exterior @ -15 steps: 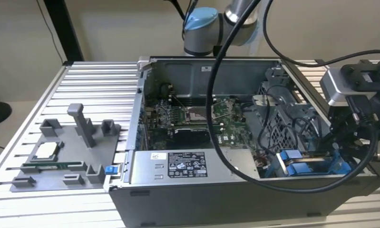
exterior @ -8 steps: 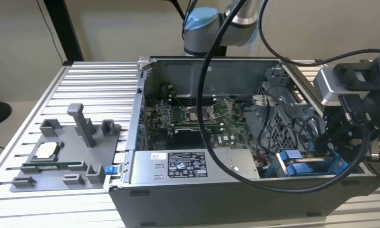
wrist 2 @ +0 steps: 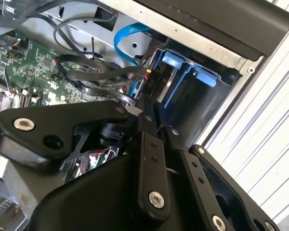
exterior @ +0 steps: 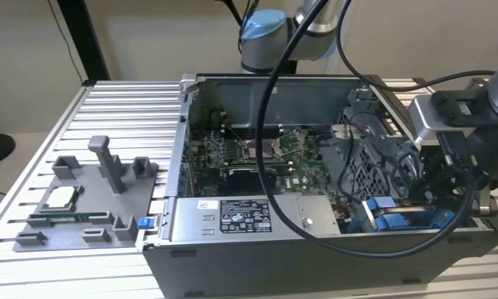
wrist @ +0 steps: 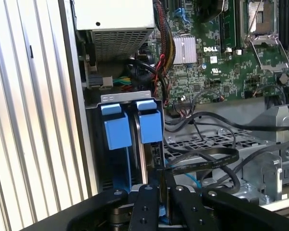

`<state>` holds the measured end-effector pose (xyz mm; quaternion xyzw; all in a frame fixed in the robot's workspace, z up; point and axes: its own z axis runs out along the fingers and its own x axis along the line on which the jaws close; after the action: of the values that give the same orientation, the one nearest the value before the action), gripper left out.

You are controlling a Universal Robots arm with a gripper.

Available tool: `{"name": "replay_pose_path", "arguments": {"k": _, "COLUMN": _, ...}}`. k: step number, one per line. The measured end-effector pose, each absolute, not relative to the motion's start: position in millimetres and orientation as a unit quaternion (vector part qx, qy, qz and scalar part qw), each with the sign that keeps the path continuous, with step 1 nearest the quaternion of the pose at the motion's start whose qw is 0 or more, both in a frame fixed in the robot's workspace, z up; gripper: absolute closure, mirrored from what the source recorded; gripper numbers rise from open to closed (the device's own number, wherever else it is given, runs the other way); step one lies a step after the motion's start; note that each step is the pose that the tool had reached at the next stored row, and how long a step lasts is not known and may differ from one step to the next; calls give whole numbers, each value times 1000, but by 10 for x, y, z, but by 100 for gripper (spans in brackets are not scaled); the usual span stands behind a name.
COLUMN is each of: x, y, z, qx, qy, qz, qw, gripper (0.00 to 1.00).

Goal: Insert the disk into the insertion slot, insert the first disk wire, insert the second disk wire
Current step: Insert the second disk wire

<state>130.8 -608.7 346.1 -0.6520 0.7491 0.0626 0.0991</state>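
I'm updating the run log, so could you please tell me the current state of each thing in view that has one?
computer case: side panel off, interior exposed.
disk: seated upright in the insertion slot.
gripper: fingers close together, pinching a black connector at the disk's edge.
processor socket: empty, no cooler fitted.
grey fixture tray: lying on the table beside the case.

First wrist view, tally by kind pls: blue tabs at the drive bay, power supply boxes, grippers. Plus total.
Blue tabs: 2
Power supply box: 1
Gripper: 1
Total: 4
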Motion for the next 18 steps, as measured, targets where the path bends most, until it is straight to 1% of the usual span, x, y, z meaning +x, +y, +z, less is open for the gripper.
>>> {"name": "replay_pose_path", "arguments": {"k": 12, "x": 1302, "y": -6034, "z": 3411, "qx": -659, "qy": 742, "qz": 58, "qw": 105, "gripper": 100}}
{"name": "replay_pose_path", "arguments": {"k": 18, "x": 1302, "y": -6033, "z": 3399, "qx": -667, "qy": 735, "qz": 59, "qw": 105, "gripper": 100}}
